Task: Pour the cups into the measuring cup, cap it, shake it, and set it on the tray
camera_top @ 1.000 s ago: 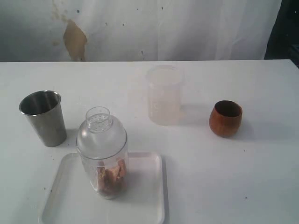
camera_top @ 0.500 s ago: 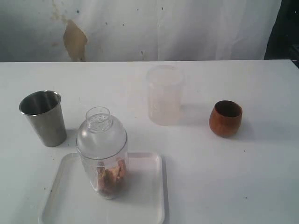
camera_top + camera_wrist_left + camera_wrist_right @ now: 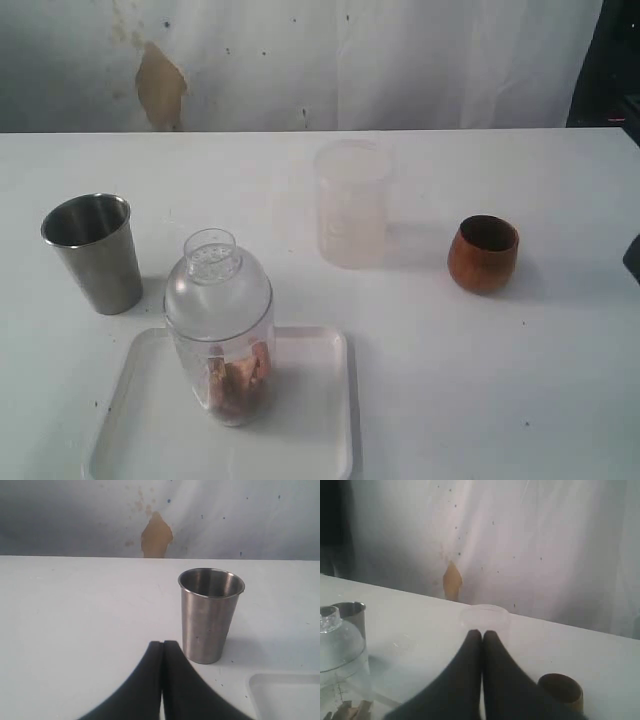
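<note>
Reading the exterior view as a clock face, the tray (image 3: 320, 440) lies at seven o'clock. The measuring cup (image 3: 220, 335) stands upright on it with its domed cap (image 3: 216, 272) on and brownish pieces in the bottom. The steel tumbler (image 3: 95, 255) stands at nine, off the tray, and the wooden cup (image 3: 483, 253) at three; nothing shows inside either. I judge pouring, capping and placing done, with nothing left for me but to stand clear. Shaking I can't confirm.

My left gripper (image 3: 163, 645) sits low and level, fingers pressed together on nothing, the tumbler just beyond it. My right gripper (image 3: 482, 634) is likewise pinched closed and empty, aimed toward the frosted container (image 3: 485, 616).
</note>
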`<state>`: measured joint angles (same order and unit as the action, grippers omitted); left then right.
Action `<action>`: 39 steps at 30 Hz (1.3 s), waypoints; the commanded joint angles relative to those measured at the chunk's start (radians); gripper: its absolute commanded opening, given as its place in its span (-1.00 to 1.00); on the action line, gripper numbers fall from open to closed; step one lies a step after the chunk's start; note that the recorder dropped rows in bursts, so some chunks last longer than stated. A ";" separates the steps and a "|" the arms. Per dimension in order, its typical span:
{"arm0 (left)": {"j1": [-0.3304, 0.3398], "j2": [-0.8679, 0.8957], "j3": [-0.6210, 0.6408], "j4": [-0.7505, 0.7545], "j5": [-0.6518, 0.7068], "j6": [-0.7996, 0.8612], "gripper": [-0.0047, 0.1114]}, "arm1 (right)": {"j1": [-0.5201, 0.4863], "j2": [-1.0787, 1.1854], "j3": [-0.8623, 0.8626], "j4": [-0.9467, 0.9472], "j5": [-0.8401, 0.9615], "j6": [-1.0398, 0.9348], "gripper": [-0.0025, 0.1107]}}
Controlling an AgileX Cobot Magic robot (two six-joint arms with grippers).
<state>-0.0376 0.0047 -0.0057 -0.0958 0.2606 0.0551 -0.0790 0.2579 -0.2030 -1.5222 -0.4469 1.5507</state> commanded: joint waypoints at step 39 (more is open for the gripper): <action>-0.003 -0.005 0.006 0.000 -0.005 0.002 -0.92 | -0.018 -0.258 0.166 1.597 0.849 -1.753 -0.96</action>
<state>-0.0376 0.0047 -0.0057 -0.0958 0.2606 0.0551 -0.0750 0.0053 -0.0615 0.0918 0.3964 -0.1934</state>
